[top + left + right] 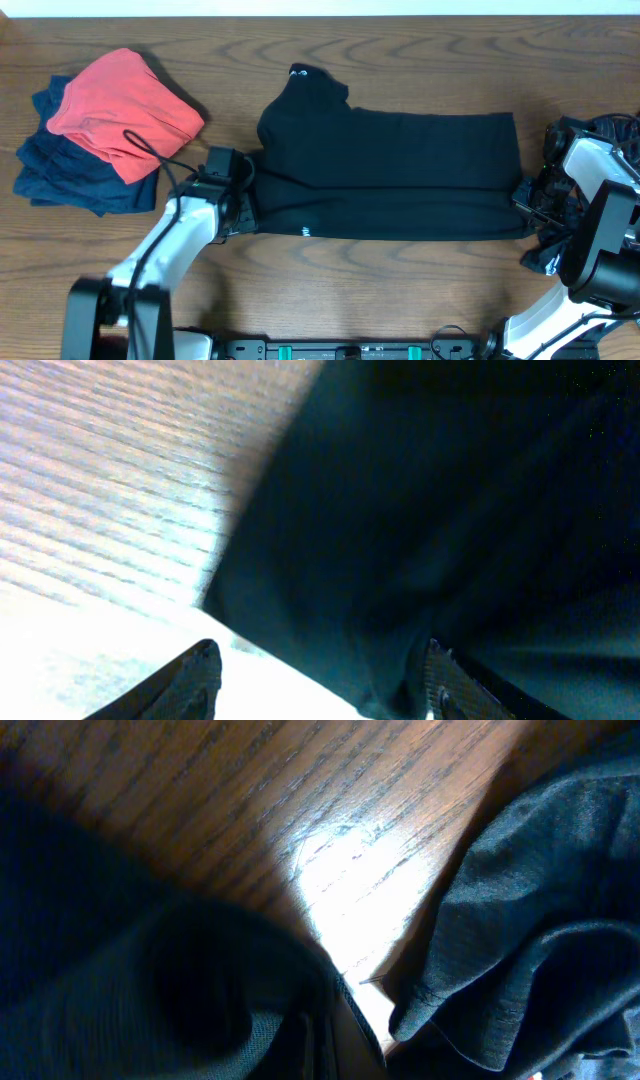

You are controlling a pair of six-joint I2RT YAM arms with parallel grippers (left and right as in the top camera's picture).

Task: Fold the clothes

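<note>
A black garment (390, 170) lies flat across the middle of the table, folded lengthwise. My left gripper (240, 200) is at its left edge. In the left wrist view the jaws (320, 685) are open, with the black cloth's edge (450, 510) lying between the fingers, nearer the right one. My right gripper (527, 203) is at the garment's right edge. In the right wrist view its jaws (335, 1040) look shut on a bunched fold of the black cloth (130, 980), which hides the fingers.
A folded pile with a red garment (125, 110) on navy ones (70, 175) sits at the far left. A heap of dark grey clothes (600, 130) lies at the right edge, and shows in the right wrist view (540, 930).
</note>
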